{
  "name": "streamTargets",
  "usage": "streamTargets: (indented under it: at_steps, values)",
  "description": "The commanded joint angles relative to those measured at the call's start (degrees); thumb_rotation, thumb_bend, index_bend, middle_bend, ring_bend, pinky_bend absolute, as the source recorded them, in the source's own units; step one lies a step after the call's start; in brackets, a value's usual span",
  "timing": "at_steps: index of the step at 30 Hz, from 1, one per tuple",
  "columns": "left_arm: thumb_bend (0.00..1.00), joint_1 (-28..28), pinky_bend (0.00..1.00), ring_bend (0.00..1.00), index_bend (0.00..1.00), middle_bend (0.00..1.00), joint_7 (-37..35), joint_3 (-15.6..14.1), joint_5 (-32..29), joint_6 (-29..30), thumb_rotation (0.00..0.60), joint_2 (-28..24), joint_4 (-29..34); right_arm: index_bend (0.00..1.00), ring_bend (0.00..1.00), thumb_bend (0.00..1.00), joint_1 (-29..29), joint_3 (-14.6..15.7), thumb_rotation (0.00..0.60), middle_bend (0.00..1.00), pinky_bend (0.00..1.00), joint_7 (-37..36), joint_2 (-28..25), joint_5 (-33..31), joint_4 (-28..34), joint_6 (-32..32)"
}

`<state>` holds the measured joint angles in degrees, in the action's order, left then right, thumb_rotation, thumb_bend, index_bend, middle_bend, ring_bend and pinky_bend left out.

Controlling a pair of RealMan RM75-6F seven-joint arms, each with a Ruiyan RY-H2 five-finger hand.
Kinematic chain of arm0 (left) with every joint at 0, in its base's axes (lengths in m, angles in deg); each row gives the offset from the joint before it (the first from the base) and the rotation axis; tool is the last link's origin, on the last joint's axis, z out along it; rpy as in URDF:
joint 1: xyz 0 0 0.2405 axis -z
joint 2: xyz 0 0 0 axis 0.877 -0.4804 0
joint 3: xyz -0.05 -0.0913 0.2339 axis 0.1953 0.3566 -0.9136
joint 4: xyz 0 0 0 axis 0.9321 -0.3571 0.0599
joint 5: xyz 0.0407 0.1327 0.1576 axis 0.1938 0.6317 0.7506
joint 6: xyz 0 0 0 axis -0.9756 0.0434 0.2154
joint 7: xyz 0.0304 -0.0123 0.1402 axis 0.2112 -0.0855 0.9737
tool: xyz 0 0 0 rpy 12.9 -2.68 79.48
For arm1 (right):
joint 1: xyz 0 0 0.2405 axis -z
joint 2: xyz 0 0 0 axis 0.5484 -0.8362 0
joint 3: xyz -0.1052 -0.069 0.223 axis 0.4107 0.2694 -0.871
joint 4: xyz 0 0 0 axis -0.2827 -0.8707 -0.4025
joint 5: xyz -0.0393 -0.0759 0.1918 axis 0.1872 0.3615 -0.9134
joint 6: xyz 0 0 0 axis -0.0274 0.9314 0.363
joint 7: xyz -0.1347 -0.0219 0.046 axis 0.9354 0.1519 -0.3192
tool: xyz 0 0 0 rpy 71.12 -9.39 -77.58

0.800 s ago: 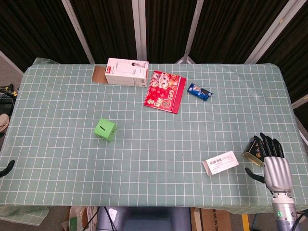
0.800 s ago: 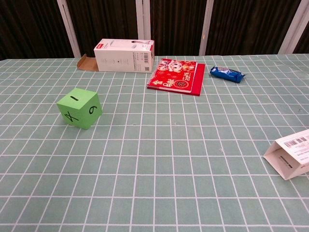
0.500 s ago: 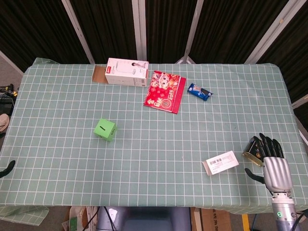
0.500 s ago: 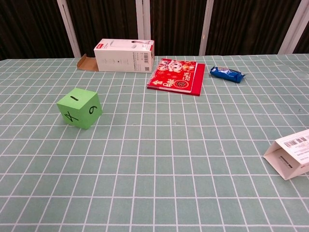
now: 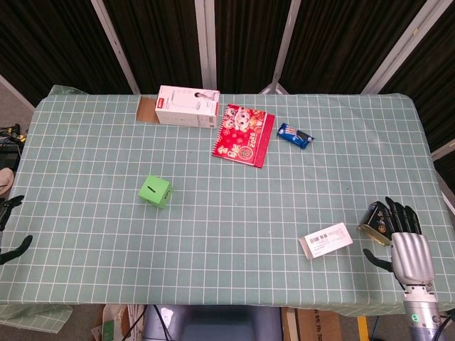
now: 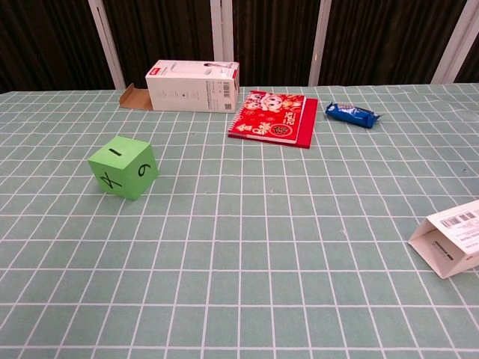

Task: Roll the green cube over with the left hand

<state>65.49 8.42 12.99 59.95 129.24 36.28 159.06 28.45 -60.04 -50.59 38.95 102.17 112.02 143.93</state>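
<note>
Cube (image 5: 156,192) sits untouched on the counter (image 5: 234,213), same spot and same faces up as 0.8 s ago (chest view shows "1" on top, "9" and "4" on the sides). Only change: left hand (image 5: 10,227) is creeping in at the counter's left edge. More dark fingertips show now vs a single tip before, so the reach has prob. just begun; roll not started. Cube is well off to the hand's right and a bit further in. Left hand touches nothing, holds nothing; only tips visible, so can't tell how far open. Right hand (image 5: 405,238) is parked at the near right corner, fingers spread, empty, just beside a tin (image 5: 372,222), w/ a small white box to its left.
</note>
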Motion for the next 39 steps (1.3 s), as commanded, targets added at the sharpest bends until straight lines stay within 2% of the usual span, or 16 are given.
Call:
streamTargets:
  at_steps: [1,5,8,11,17,22,31,36,39]
  values:
    - [0.45,1.9,0.56,0.43,0.16,0.46,-1.3,-0.8,2.8,-2.2,0.6,-1.1,-1.9,0.08,0.0,0.19,0.0,-0.2,0.6,0.01,0.02,-0.3,0.0,-0.4,-0.1,-0.1]
    - [0.59,4.9,0.71,0.6,0.16,0.63,-0.4,-1.3,5.7,-5.5,0.6,-2.9,-2.6,0.08,0.0,0.19,-0.2,-0.2,0.6,0.01,0.02,0.1,0.2,-0.9,-0.4,-0.8]
    - [0.74,7.2,0.75,0.67,0.16,0.73,0.6,-1.5,5.7,-9.6,0.6,-5.0,-1.1,0.08,0.0,0.19,-0.3,0.0,0.6,0.01,0.02,0.5,0.4,-0.7,-0.2,-0.9]
    - [0.83,9.9,0.78,0.72,0.16,0.79,4.5,-1.0,3.7,-14.6,0.6,-7.5,1.8,0.08,0.0,0.18,-0.3,0.3,0.6,0.01,0.02,1.2,0.5,-0.6,-0.1,-1.2]
    - [0.86,15.3,0.8,0.73,0.14,0.81,15.9,0.0,-2.6,-24.6,0.6,-10.9,9.4,0.08,0.0,0.19,-0.7,0.6,0.6,0.01,0.02,2.3,1.0,-0.9,0.0,-2.2]
    - [0.86,19.2,0.81,0.73,0.11,0.81,22.4,0.9,-7.5,-29.6,0.6,-11.4,14.3,0.08,0.0,0.19,-0.9,0.6,0.6,0.01,0.02,2.9,1.3,-1.4,-0.2,-2.7]
    - [0.86,26.9,0.82,0.73,0.1,0.81,27.8,4.1,-15.3,-34.7,0.6,-6.0,16.4,0.08,0.0,0.19,-1.2,0.6,0.6,0.01,0.02,3.4,1.6,-1.8,-0.6,-3.2]
    - [0.86,32.6,0.82,0.73,0.1,0.81,31.7,5.2,-24.5,-38.4,0.6,-2.7,16.6,0.08,0.0,0.19,-1.2,0.5,0.6,0.01,0.02,3.8,1.8,-2.3,-0.8,-3.4]
    - [0.87,37.1,0.82,0.73,0.1,0.81,34.6,5.3,-32.8,-40.7,0.6,-1.0,16.2,0.08,0.0,0.19,-1.2,0.5,0.6,0.01,0.02,4.0,1.8,-2.4,-0.8,-3.4]
